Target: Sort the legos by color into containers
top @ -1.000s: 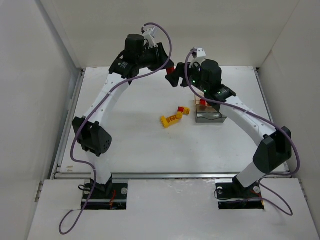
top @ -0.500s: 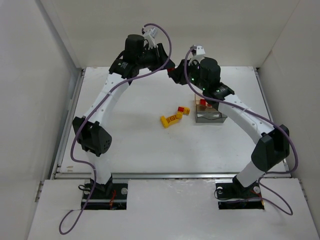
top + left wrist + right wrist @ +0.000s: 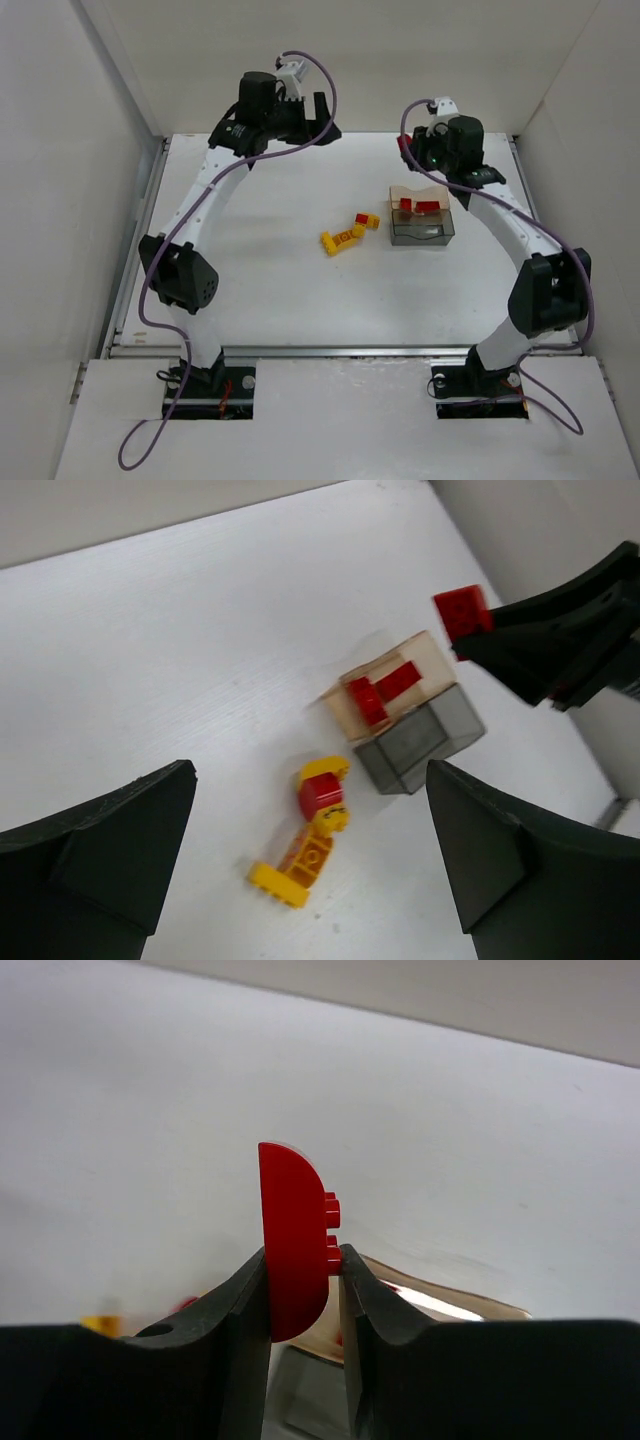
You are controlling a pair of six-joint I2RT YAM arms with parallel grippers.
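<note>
My right gripper [image 3: 300, 1260] is shut on a red lego [image 3: 293, 1240] with a rounded edge, held upright in the air behind the containers. From above, that right gripper [image 3: 406, 150] sits just beyond the tan container [image 3: 398, 192], which holds two red legos [image 3: 418, 206]. The grey clear container [image 3: 422, 232] adjoins it on the near side. My left gripper [image 3: 322, 118] is open and holds nothing, high at the back left. In its own view the left gripper [image 3: 308, 810] looks down on a small cluster of yellow legos [image 3: 300, 860] with one red lego [image 3: 322, 795].
The loose cluster of yellow and red legos [image 3: 348, 232] lies mid-table, left of the containers. White walls enclose the table on the left, back and right. Both arms arch over the far half of the table.
The red lego passed from my left gripper to my right. The left gripper opened and drew back left; the right closed on the lego and swung right, to behind the containers.
</note>
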